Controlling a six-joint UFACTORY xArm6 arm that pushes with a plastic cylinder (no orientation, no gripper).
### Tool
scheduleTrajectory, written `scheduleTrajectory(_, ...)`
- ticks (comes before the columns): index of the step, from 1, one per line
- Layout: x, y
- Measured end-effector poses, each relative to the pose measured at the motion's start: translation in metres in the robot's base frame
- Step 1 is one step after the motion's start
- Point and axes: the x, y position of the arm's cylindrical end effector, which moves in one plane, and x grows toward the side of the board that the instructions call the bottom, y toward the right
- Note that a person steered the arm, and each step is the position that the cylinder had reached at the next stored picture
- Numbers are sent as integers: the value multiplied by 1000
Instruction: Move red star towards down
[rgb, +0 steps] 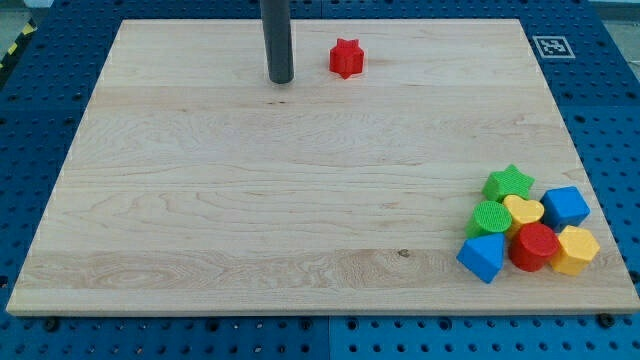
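Note:
The red star (346, 58) lies on the wooden board (300, 200) near the view's top, a little right of the middle. My tip (281, 80) rests on the board to the left of the red star, a short gap away and slightly lower in the view. It touches no block.
A cluster of blocks sits at the view's bottom right: a green star (509, 183), a green round block (489, 217), a yellow heart (523, 210), a blue cube (565, 206), a red cylinder (534, 246), a yellow hexagon block (575, 250) and a blue block (481, 257).

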Motion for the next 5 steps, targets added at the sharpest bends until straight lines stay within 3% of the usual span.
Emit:
scheduleTrajectory(2, -69, 28)
scheduleTrajectory(3, -68, 31)
scheduleTrajectory(5, -24, 75)
